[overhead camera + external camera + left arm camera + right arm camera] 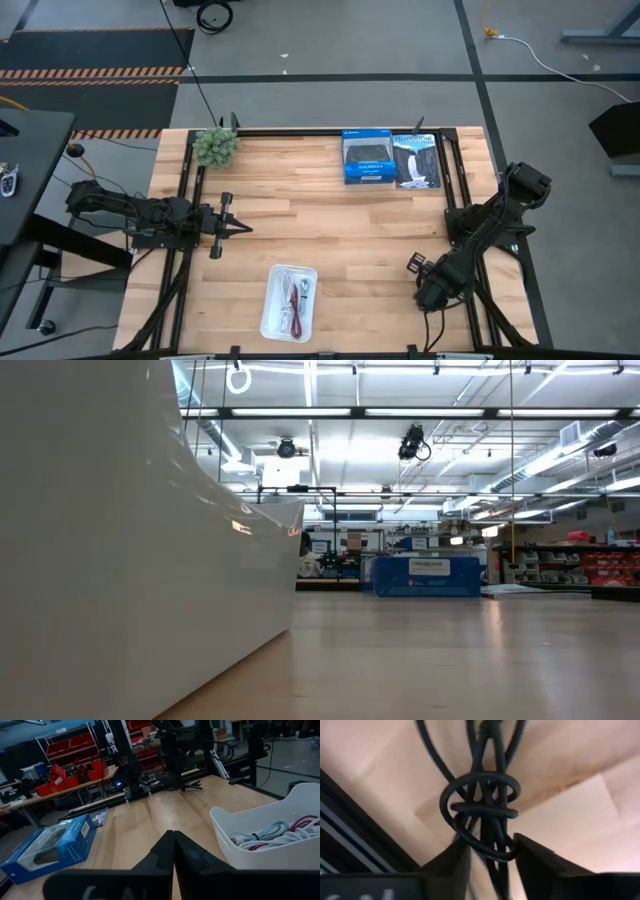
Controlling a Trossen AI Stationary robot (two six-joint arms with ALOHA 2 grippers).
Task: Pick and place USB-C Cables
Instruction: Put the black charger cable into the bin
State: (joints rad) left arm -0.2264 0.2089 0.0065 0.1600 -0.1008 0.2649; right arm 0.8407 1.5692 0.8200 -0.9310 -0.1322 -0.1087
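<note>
Right fingers (490, 851) pinch black cable (485, 815), worktop 4 o'clock | left fingers (173, 851) pressed together | next: carry to tray (270, 310)

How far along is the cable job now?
Seemingly done: a dark red cable, a white cable and a pale blue-grey cable lie in the white rectangular plastic tray. In hand: the right gripper is shut on a coiled black cable, right of the tray. Left: placing that one. The left gripper waits shut.

The right pincer (491, 851) grips a coiled black cable (481, 805) above the wooden table (570, 810).
</note>
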